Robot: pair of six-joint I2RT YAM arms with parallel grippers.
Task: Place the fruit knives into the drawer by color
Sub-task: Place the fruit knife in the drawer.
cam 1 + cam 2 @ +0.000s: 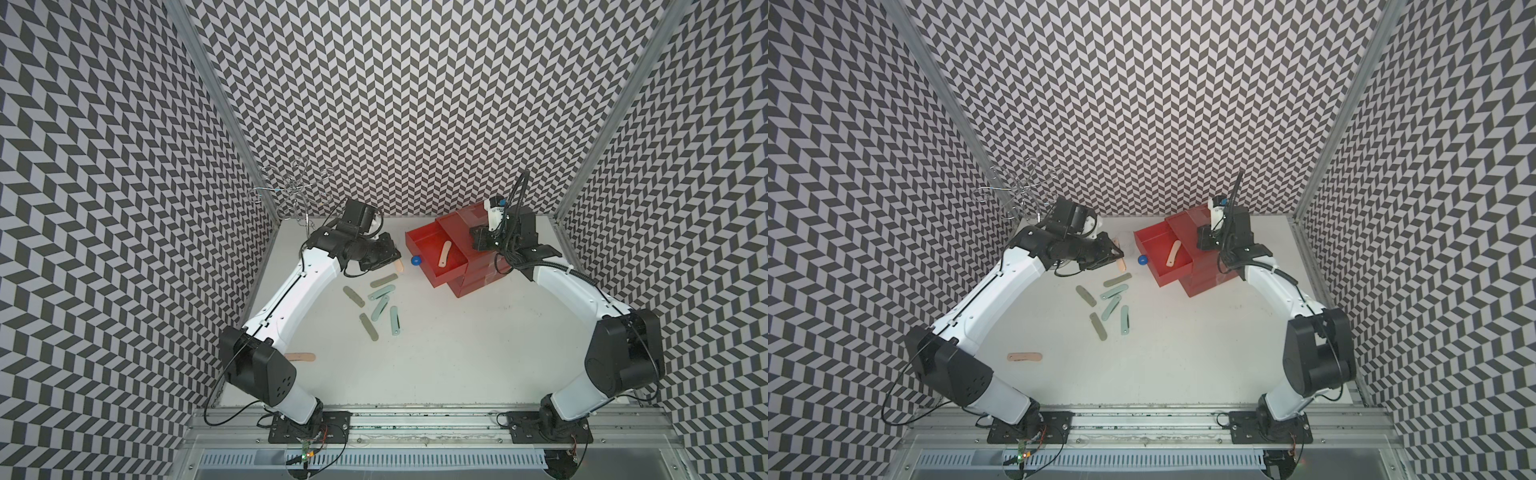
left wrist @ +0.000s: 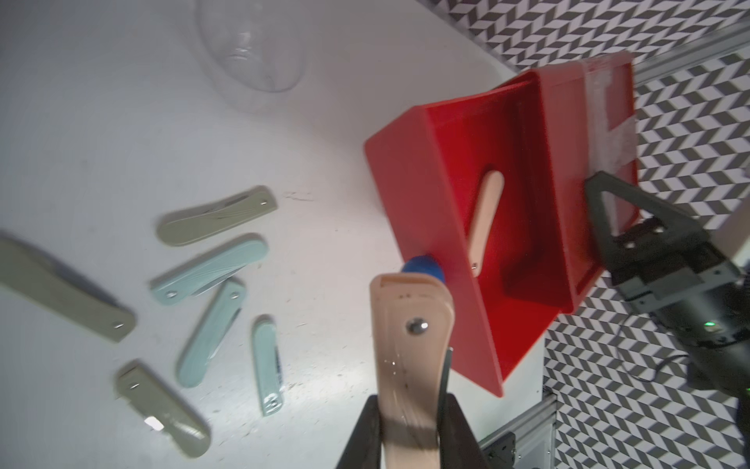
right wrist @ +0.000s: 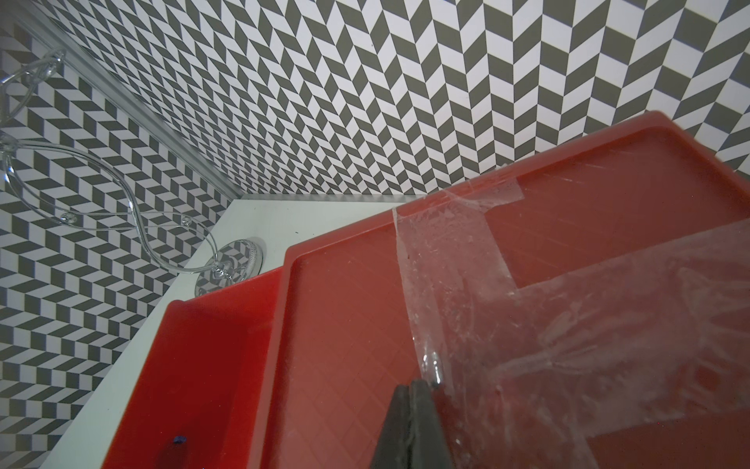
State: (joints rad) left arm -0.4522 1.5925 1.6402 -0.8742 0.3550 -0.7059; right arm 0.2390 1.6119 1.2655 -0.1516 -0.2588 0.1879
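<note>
Pinched in my left hand (image 2: 410, 424) is a peach fruit knife (image 2: 410, 325). I grip it flat by its rear half, so the rounded front end pokes past my fingertips and can go in first. Just ahead of that tip sits the blue ball knob (image 2: 424, 266) of the top drawer (image 2: 523, 243), which stands pulled out of the red drawer box (image 1: 471, 280). Another peach knife (image 2: 485, 219) already lies inside it, so I judge this drawer is for peach and mine belongs there.

Beyond the open drawer, my right hand (image 3: 410, 410) is closed on nothing, tips down at the clear tape (image 3: 446, 260) on the box top. I take that as steadying the light box. Whether the tips actually press on it I cannot tell.

Off to the side of my left hand, three grey-olive knives (image 1: 384, 281) and three mint knives (image 1: 380, 307) lie loose on the surface (image 1: 457, 353), near one another, presumably for the other drawers. A third peach knife (image 1: 1025, 357) lies well back by my left elbow.

My fingers hide the held knife's rear. The two lower drawers are shut, and I can see neither their contents nor their knobs. The clear cup (image 2: 251, 52) is cut off at the edge of the left wrist view.
</note>
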